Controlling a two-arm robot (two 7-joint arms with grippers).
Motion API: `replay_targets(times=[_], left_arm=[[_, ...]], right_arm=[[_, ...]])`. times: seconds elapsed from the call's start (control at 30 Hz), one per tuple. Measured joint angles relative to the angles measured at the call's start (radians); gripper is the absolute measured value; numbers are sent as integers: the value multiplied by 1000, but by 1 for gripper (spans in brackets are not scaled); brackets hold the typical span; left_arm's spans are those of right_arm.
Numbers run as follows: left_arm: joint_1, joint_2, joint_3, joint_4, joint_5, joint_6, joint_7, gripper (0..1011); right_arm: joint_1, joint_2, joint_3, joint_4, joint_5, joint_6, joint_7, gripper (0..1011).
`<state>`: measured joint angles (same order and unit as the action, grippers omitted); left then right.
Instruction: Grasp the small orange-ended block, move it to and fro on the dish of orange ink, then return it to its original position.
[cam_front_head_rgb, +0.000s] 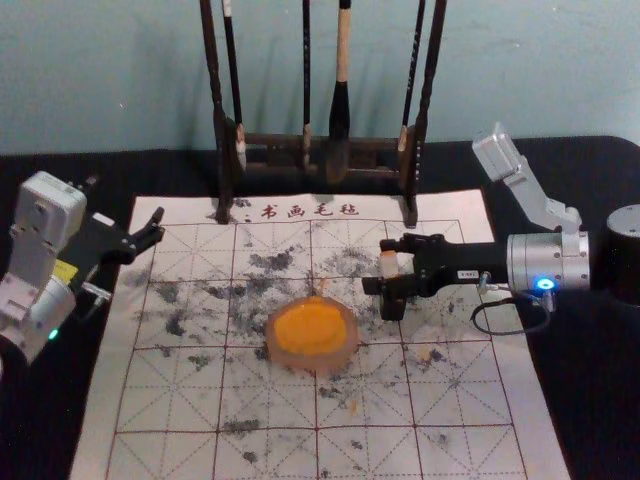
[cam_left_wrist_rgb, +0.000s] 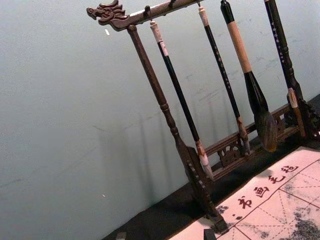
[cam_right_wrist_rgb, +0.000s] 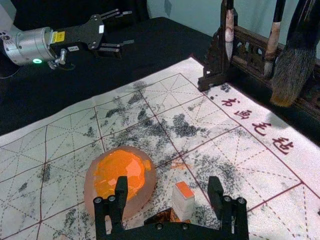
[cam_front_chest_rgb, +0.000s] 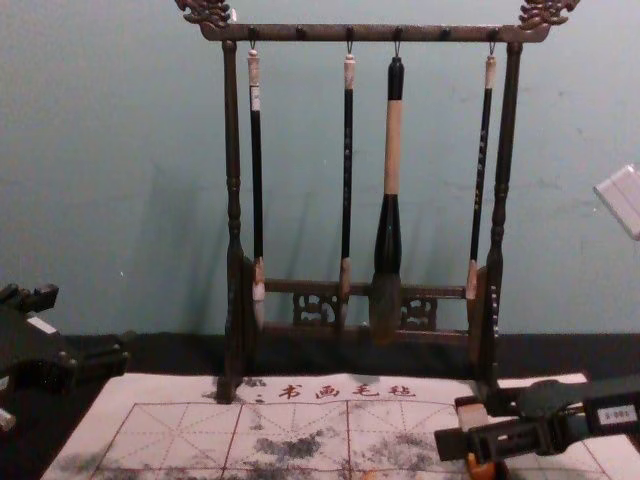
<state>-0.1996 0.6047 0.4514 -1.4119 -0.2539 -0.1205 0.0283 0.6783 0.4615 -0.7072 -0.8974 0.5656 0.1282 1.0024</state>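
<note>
Okay, so the right tool (cam_front_head_rgb: 381, 264) has its fingers spread wide around the small orange-ended block (cam_right_wrist_rgb: 183, 202), gripping nothing. The block sits near the dish of orange ink (cam_right_wrist_rgb: 147, 192), over the grid mat (cam_front_head_rgb: 470, 365). Probably the grasp, ink rub and return are all left, though a finished job could look identical. Left tool (cam_right_wrist_rgb: 131, 27) is parked at the mat's left, open.

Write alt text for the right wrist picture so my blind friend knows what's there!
The right tool is open, its jaws either side of a small white block with an orange end, beside a dish of orange ink on a gridded, ink-spotted mat. Farther off are the open left tool and brushes on a dark rack.
</note>
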Motion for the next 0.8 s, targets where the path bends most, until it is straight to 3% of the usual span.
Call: replay_targets(times=[0.8], left_arm=[[0,0,0,0,0,0,0,1001]], right_arm=[[0,1,1,0,0,3,-2,1002]])
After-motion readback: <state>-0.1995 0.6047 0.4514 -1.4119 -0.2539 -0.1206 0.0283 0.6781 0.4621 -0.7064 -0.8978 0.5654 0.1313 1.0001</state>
